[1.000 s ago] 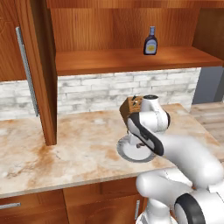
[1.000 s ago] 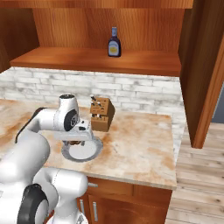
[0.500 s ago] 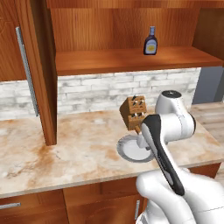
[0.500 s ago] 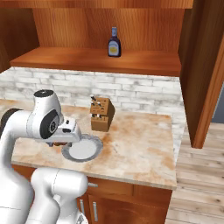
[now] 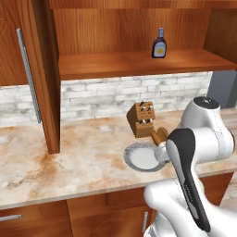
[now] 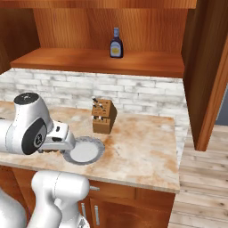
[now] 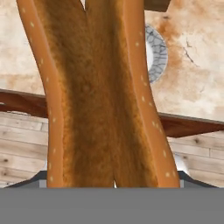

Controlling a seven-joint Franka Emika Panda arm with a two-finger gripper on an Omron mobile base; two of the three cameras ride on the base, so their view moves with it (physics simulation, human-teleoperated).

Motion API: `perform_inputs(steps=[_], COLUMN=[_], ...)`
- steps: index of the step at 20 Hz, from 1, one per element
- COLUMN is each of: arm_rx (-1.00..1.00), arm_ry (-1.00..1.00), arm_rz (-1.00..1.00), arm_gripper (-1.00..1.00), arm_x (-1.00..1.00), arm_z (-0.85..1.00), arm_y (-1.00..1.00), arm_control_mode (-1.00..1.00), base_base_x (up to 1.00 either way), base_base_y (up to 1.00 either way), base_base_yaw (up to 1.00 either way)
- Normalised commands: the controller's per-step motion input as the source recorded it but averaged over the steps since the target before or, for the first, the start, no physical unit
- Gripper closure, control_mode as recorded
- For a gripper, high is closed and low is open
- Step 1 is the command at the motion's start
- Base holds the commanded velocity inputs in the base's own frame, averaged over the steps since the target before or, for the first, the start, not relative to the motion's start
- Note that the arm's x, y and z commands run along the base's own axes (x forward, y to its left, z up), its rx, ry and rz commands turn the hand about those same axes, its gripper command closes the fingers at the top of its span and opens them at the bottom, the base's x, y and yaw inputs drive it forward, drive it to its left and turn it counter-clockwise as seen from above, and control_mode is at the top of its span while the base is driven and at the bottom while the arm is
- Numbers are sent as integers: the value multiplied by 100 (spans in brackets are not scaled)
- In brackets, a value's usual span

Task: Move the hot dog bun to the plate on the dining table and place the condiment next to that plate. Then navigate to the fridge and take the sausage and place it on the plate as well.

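Note:
The hot dog bun (image 7: 98, 96), orange-tan with a browner middle streak, stands upright close before the hand camera. My gripper (image 7: 113, 181) is shut on its lower end, and the bun hides the fingers. It hangs above the counter's front edge, with wooden floor below. In the left base view one end of the bun (image 5: 160, 135) pokes out beside my forearm, just right of a grey-rimmed plate. The condiment (image 5: 159, 43) (image 6: 116, 43), a dark bottle with a yellowish label, stands on the wooden shelf. The blue plate, dining table, fridge and sausage are out of view.
A grey-rimmed whitish plate (image 5: 143, 157) (image 6: 84, 150) lies near the counter's front edge. A wooden knife block (image 5: 143, 119) (image 6: 103, 116) stands behind it. A tall cabinet side (image 5: 46, 78) stands at the left, and wooden floor (image 6: 205, 178) shows past the counter's right end.
My arm has swung back from over the grey-rimmed plate toward the counter's front edge, carrying the bun. The plate now lies uncovered. The condiment has not moved.

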Motion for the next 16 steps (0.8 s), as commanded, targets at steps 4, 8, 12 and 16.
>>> perform_inputs(steps=[4, 8, 12, 16], arm_rx=[1, 0, 0, 0], arm_ry=[0, 0, 0, 0], arm_rz=[0, 0, 0, 0], arm_gripper=[100, 100, 100, 100], arm_x=[-10, 0, 0, 0], arm_z=[0, 0, 0, 0], arm_y=[-3, 0, 0, 0], arm_control_mode=[100, 100, 100, 100], base_base_x=[-36, -81, -71, -39], base_base_y=[3, 10, 0, 0], base_base_yaw=[0, 14, 66, 92])
